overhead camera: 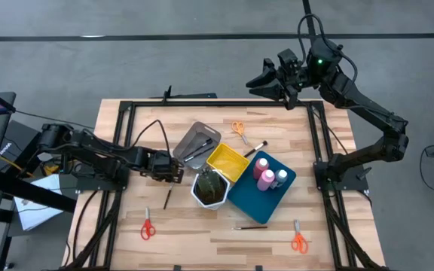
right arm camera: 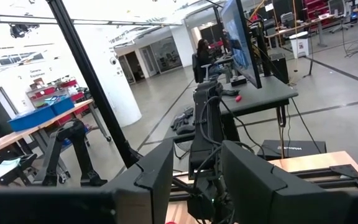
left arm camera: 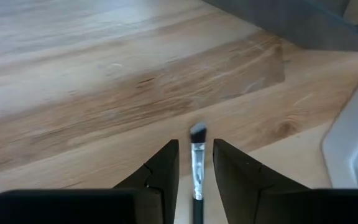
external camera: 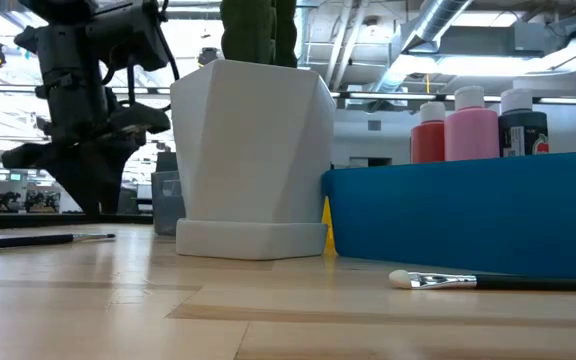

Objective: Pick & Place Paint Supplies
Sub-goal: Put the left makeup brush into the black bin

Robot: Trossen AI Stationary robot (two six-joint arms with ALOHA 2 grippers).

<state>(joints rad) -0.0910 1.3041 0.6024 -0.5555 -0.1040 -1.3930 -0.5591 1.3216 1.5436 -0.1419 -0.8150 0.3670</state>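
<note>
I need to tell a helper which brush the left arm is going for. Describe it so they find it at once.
Start at the white hexagonal pot mid-table and look toward the grey tray. The left end effector sits there, fingers open around a thin brush with a silver ferrule and dark tip. Unlike the other loose brushes on the table, it lies between those fingers.
</note>
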